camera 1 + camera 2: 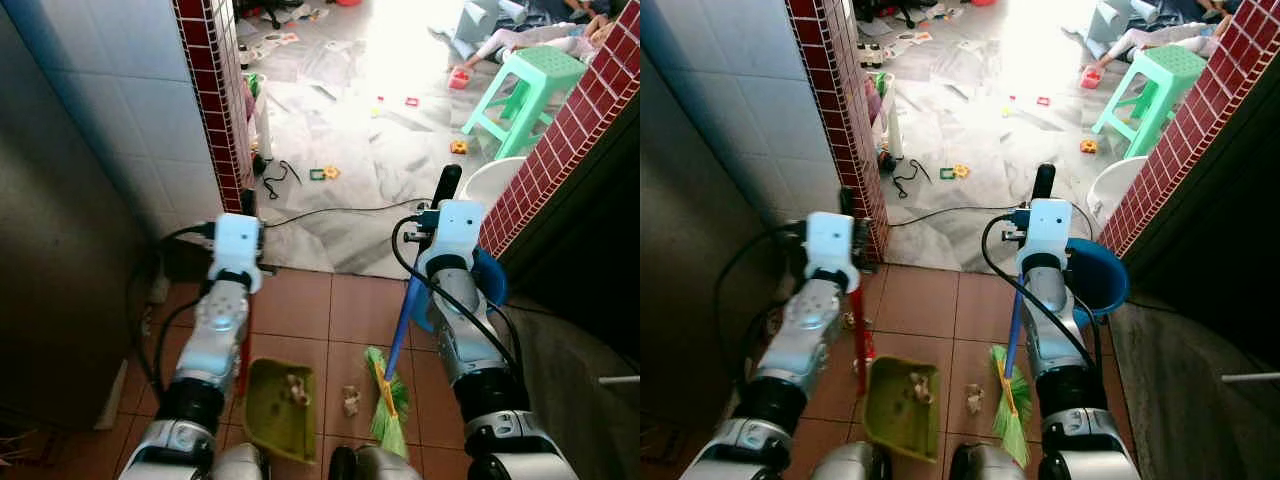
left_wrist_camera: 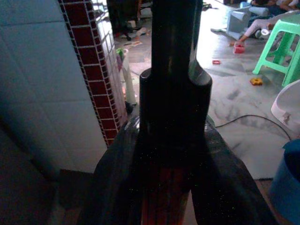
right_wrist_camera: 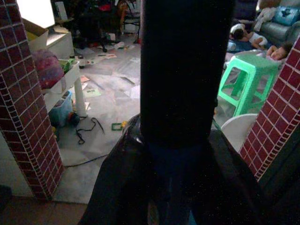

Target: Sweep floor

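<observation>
A green dustpan point(image 1: 280, 405) rests on the terracotta tiles at my feet with scraps of debris inside. Its red handle point(image 1: 243, 365) rises to my left gripper point(image 2: 173, 154), which is shut around it. My right gripper point(image 3: 185, 154) is shut on the broom's blue handle point(image 1: 400, 320), whose black top end point(image 1: 446, 185) sticks up past the wrist. The green bristles point(image 1: 388, 405) touch the floor just right of the dustpan. A small lump of debris point(image 1: 350, 400) lies between the pan and the bristles.
A red-tiled pillar point(image 1: 215, 100) stands at the left and a red-tiled wall point(image 1: 560, 150) at the right. A blue bucket point(image 1: 490, 285) and white basin point(image 1: 490, 180) sit by the wall. Ahead: black cable point(image 1: 330, 212), scattered toys, green stool point(image 1: 525, 85), a person lying down point(image 1: 530, 38).
</observation>
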Available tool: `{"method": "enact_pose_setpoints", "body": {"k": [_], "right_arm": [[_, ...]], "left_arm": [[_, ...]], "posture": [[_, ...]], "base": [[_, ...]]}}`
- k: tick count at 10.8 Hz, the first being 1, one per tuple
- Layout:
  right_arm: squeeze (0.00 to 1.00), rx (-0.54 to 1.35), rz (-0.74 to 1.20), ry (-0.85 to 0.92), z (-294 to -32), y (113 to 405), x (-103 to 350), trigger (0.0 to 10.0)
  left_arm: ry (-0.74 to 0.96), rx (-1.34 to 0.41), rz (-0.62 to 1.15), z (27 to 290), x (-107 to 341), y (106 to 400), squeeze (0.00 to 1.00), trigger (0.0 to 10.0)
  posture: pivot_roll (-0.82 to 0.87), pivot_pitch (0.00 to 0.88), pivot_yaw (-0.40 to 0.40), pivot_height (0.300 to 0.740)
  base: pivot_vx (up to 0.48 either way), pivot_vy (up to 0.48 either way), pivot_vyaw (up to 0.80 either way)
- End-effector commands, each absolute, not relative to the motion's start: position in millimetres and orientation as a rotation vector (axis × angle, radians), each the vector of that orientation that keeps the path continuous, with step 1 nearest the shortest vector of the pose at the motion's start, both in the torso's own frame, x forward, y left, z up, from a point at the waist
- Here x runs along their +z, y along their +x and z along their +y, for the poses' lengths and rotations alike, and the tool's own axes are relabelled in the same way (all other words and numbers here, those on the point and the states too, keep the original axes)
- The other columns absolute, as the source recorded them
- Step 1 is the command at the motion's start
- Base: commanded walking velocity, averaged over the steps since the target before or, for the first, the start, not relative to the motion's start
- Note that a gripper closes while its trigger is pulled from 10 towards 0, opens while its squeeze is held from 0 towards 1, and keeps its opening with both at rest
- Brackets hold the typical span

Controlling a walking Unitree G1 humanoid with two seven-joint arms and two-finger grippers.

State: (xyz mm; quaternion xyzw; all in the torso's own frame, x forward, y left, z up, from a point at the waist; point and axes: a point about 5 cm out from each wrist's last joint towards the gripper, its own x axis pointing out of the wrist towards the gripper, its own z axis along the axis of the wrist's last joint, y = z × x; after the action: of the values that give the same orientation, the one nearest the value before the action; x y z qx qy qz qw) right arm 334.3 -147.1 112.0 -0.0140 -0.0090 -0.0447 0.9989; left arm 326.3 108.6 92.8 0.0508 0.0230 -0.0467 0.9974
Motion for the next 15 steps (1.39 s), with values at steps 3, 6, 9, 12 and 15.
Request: {"method": "enact_pose_setpoints", "body": {"k": [3, 6, 9, 12, 15], "right_arm": [[0.0, -0.049, 0.071, 0.081, -136, 334, 102, 10.0], [0.0, -0.052, 0.117, 0.243, -129, 338, 105, 10.0], [0.0, 0.02, 0.139, 0.388, -119, 346, 124, 10.0], [0.0, 0.133, 0.094, 0.48, -99, 351, 154, 10.0], [0.0, 0.226, -0.012, 0.358, -91, 352, 186, 10.0]], "left_arm": [[0.057, -0.127, 0.084, 92, 84, 329, 0.0, 10.0], [0.055, -0.142, 0.104, 87, 76, 326, 0.0, 10.0], [0.045, -0.146, 0.101, 82, 72, 328, 0.0, 10.0], [0.002, -0.159, 0.109, 79, 70, 328, 0.0, 10.0], [-0.013, -0.157, 0.108, 79, 69, 330, 0.0, 10.0]], "posture": [[-0.08, 0.041, -0.032, 0.74], [-0.08, 0.041, -0.035, 0.74], [-0.09, 0.042, -0.042, 0.74], [-0.1, 0.04, -0.042, 0.74], [-0.1, 0.038, -0.04, 0.74]], "base": [[0.0, 0.0, 0.0], [0.0, 0.0, 0.0], [0.0, 0.0, 0.0], [0.0, 0.0, 0.0], [0.0, 0.0, 0.0]]}}
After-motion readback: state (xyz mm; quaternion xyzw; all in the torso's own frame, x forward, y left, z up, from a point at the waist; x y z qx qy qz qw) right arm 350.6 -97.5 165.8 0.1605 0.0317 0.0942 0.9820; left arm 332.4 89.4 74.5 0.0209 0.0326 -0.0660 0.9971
